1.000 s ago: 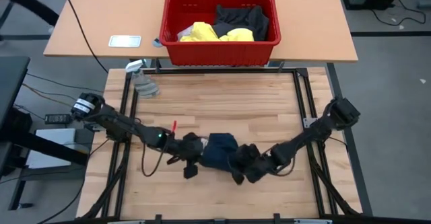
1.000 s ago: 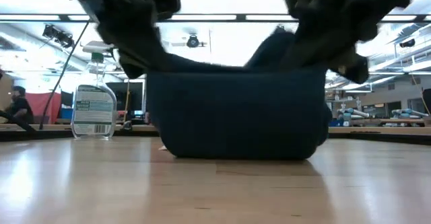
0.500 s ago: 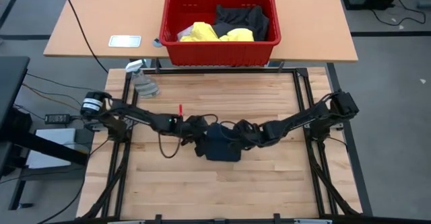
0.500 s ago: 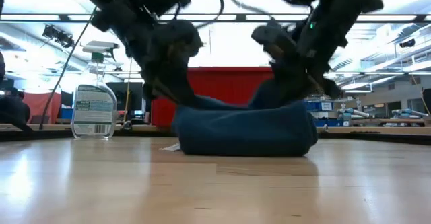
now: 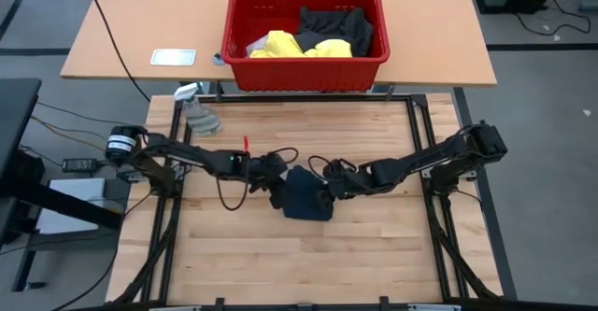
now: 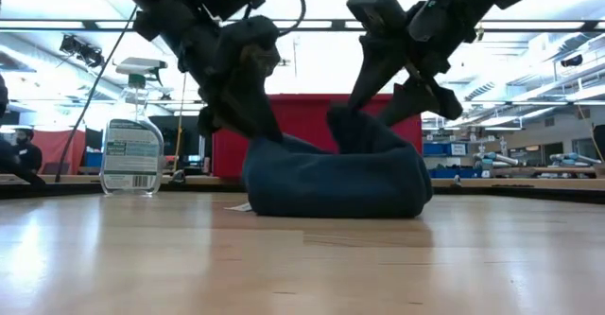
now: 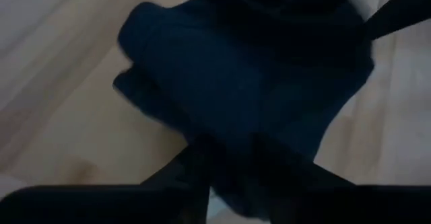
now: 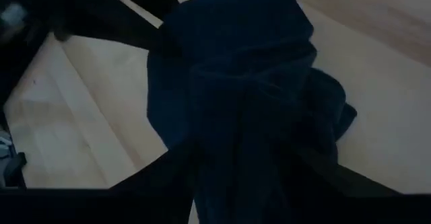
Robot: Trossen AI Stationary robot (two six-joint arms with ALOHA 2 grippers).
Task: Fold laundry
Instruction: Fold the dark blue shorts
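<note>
The small navy cloth piece [image 5: 306, 195] is lying folded mid-table [image 5: 374, 255], its long axis running left to right. The left end effector [image 5: 277, 175] and right end effector [image 5: 334, 181] are flanking it equally close, fingers spreading apart at its upper edge, gripping nothing.

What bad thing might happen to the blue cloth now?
1. The left gripper and right gripper are both right at the navy cloth; if a finger snags it when lifting away, the fold may come undone.
2. The cloth looks lumpy, not flat, so it may flop open on the table.
</note>
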